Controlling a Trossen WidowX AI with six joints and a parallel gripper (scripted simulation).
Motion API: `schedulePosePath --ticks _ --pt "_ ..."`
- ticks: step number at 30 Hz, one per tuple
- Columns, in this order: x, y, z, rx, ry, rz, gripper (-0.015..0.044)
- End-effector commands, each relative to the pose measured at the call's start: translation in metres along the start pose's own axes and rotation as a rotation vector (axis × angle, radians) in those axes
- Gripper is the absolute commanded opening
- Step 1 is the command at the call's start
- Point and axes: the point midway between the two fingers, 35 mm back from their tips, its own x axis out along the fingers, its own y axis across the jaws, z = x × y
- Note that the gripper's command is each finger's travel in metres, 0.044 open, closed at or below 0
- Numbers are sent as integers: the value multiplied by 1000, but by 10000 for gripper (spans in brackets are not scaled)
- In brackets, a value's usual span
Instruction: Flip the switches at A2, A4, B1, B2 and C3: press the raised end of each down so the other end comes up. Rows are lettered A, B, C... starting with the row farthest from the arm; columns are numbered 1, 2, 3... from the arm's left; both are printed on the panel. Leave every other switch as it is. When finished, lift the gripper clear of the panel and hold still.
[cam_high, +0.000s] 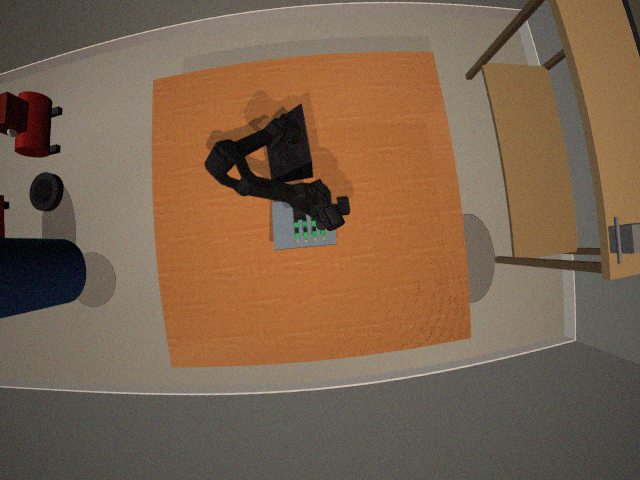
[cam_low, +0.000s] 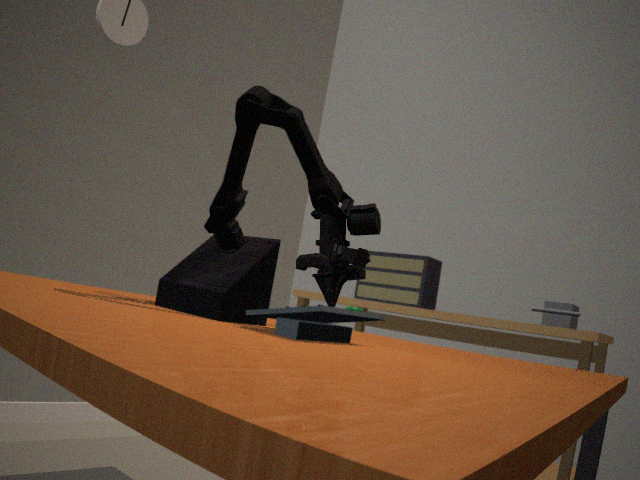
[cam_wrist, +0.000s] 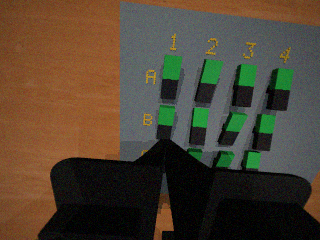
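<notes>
Counter: orange wood (cam_high: 310, 289) (cam_low: 330, 382) (cam_wrist: 55, 100), carrying the switch panel (cam_high: 283, 237) (cam_low: 315, 312) (cam_wrist: 137, 40), which sits in front of the arm's dark base (cam_high: 292, 149) (cam_low: 191, 289), probably so every row is within reach.
Panel mount: a block (cam_low: 315, 330) underneath holds it off the wood.
Pincer: fingertips together (cam_low: 331, 303) (cam_wrist: 166, 142), nothing between them; closed this way they make one narrow point, likely for pressing a single rocker end.
Pincer place: pointing down at the near end of switch B1 (cam_wrist: 165, 122); contact I cannot tell.
Likely step: pressing B1, if its near end is the raised one.
Arms: one.
Pincers: one.
Fingers: two.
Panels: one.
Column numbers: four.
Row letters: A and B readable, a third partly covered.
Switches in view: four in row A, four in row B, three partly seen below; any behind the fingers cannot be counted.
</notes>
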Motion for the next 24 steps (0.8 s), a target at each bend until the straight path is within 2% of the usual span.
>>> schedulePosePath --ticks 1,4,13,18,24 --pt "-35 3 6 5 -8 12 0" --pt "-54 1 5 5 0 8 0" --pt "-54 -31 5 4 0 6 0" --pt "-21 -31 4 4 -25 5 0" --pt "-14 -31 4 4 -27 4 0"
